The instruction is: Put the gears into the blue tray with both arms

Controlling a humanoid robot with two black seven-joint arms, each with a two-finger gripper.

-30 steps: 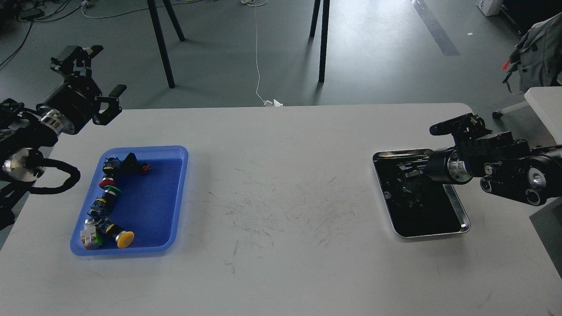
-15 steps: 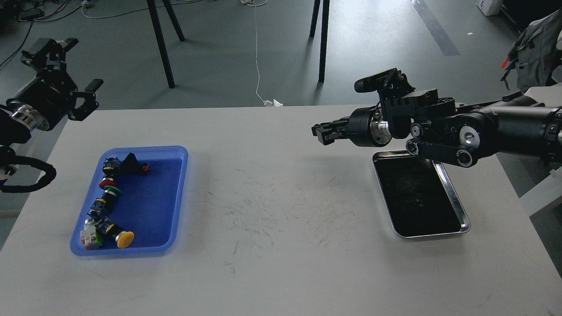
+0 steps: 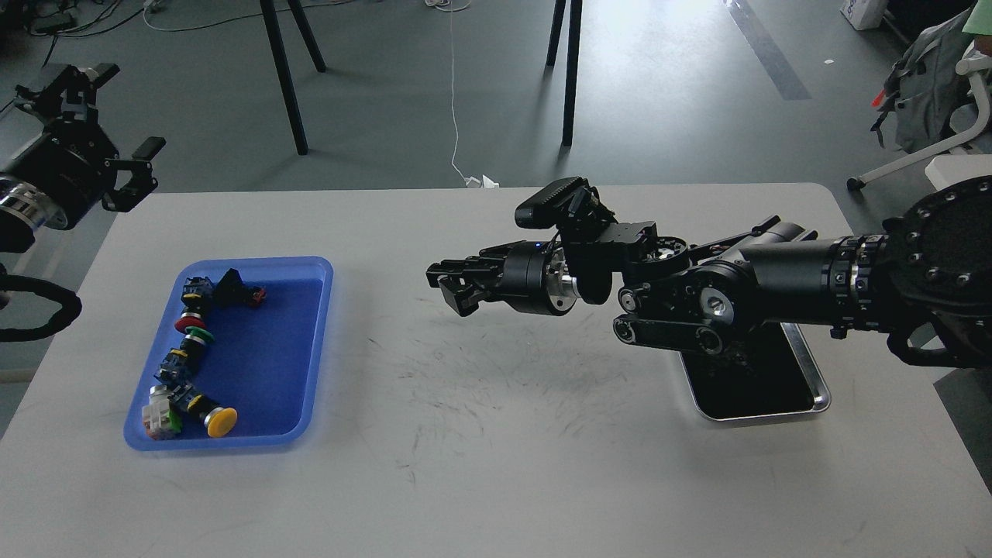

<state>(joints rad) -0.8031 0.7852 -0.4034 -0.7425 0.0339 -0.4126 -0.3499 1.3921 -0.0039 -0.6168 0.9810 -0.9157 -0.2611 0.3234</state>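
The right hand hangs over the middle of the counter, pointed toward the blue tray but well short of it; its fingers look drawn close together, yet they are dark and seen from the side, so I cannot tell whether they are closed or whether a gear sits between them (no gear can be made out anywhere in this view). The left hand is raised past the counter's far left corner with its fingers spread apart and nothing in them; it stands apart from the tray.

The blue tray lies at the left side of the counter, holding a curved row of push-buttons along its left half; the steel tray lies at the right, mostly hidden under the right arm.

The main risk, as I judge it, is a tiny gear slipping from a loose pinch during the long crossing and rolling over the bare counter; a release short of the rim would do the same; a release over the push-buttons could let it bounce out.
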